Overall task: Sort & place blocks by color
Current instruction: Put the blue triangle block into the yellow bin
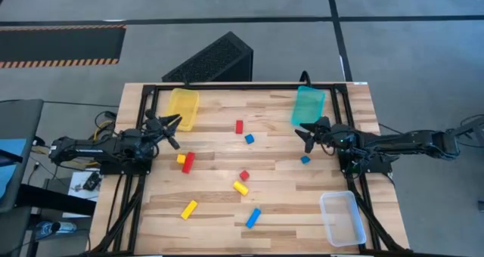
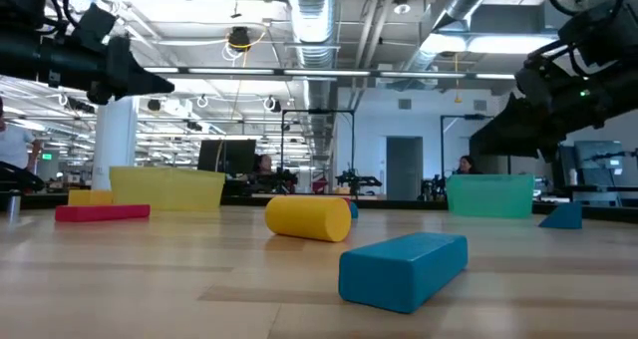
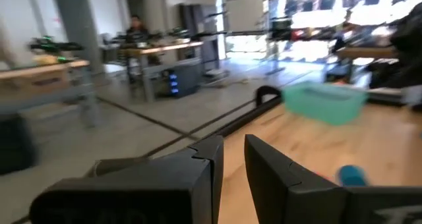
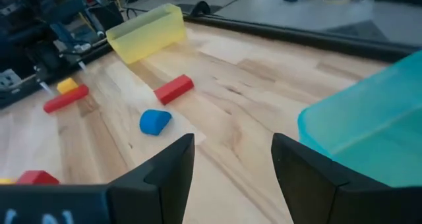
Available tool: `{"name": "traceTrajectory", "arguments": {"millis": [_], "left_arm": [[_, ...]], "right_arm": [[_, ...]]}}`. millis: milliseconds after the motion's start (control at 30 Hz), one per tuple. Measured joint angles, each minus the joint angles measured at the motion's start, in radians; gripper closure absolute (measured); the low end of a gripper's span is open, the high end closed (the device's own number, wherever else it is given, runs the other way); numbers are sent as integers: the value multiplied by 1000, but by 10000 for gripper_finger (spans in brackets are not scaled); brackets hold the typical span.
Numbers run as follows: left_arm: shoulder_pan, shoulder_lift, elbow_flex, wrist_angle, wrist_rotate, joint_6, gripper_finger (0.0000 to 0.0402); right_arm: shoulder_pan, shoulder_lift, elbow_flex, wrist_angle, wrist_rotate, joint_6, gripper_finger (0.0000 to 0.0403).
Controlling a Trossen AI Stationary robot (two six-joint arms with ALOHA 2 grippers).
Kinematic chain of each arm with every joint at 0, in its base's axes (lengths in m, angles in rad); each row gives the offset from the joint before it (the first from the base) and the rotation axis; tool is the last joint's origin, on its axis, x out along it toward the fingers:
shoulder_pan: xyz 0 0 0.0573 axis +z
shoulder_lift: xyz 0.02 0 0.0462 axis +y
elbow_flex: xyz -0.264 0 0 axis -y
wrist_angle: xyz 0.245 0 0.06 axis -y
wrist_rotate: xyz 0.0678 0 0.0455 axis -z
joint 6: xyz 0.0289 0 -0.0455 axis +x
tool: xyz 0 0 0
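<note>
Pale wooden planks of the table (image 1: pixel 280 204) carry the scattered blocks: from the low camera, nearest is a long blue rectangular block (image 2: pixel 403 269), then a yellow cylindrical block (image 2: pixel 308 218), a flat red bar (image 2: pixel 102 212) and a small blue wedge (image 2: pixel 563 216), with the translucent yellow plastic tray (image 2: pixel 166 188) and teal plastic tray (image 2: pixel 488 195) behind and an open workshop beyond. Overhead, the right gripper (image 1: pixel 310 135) hovers beside the teal tray with its fingers spread and empty, a small blue block (image 1: pixel 305 159) just below it; the left gripper (image 1: pixel 168 128) moves by the yellow tray, fingers nearly together and holding nothing visible. Judging by the layout, the next blue piece is best taken by squaring the open fingers across its short sides before descending, then lifting clear of the teal tray's wall. Only the overhead view shows the clear plastic tray (image 1: pixel 342 218) at the near right corner; only the right wrist view shows a rounded blue block (image 4: pixel 155 122) and red bar (image 4: pixel 174 89) close ahead.
</note>
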Motion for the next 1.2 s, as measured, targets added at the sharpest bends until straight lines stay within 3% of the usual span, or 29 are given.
{"name": "traceTrajectory", "arguments": {"millis": [167, 333, 600, 900, 1000, 1200], "left_arm": [[21, 0, 0, 36, -25, 139, 348], [62, 0, 0, 166, -54, 196, 335], [133, 0, 0, 211, 214, 78, 290], [138, 0, 0, 211, 228, 67, 282], [138, 0, 0, 214, 229, 72, 282], [137, 0, 0, 215, 230, 119, 282]], "right_arm": [[15, 24, 26, -40, 0, 27, 177], [1, 26, 190, -331, 6, 19, 177], [0, 99, 302, -479, 23, 24, 177], [1, 231, 446, -829, 3, 175, 178], [8, 282, 473, -872, -57, 218, 178], [74, 395, 476, -890, -299, 278, 178]]}}
